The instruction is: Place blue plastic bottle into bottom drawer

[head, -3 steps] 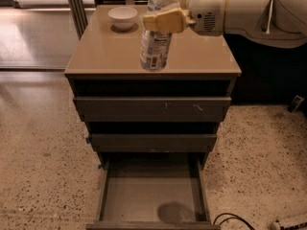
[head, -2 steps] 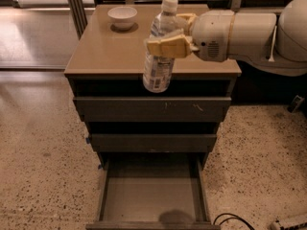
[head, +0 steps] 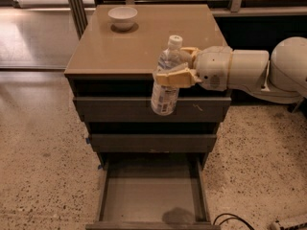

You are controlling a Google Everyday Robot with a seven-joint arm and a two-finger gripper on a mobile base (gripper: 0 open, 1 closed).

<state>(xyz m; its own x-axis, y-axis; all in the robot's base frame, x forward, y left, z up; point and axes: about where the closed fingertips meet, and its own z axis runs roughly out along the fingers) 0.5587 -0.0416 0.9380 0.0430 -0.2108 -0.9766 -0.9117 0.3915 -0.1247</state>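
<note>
My gripper [head: 176, 70] reaches in from the right and is shut on the blue plastic bottle [head: 166, 89], a clear bottle with a white cap and pale label. The bottle hangs nearly upright in the air in front of the cabinet's top edge, level with the top drawer. The bottom drawer [head: 151, 195] is pulled open below it, showing a flat grey floor with a dark shadow patch near its front. One tan finger [head: 172, 77] crosses the bottle's upper body; the other is behind the bottle.
A white bowl [head: 123, 17] sits at the back left of the brown cabinet top [head: 120, 47]. The two upper drawers [head: 151, 110] are closed. Speckled floor surrounds the cabinet. A black cable [head: 235, 220] lies on the floor at the lower right.
My gripper has carried the bottle forward off the cabinet top and lower, so it now hangs in front of the top drawer. The arm has come down with it.
</note>
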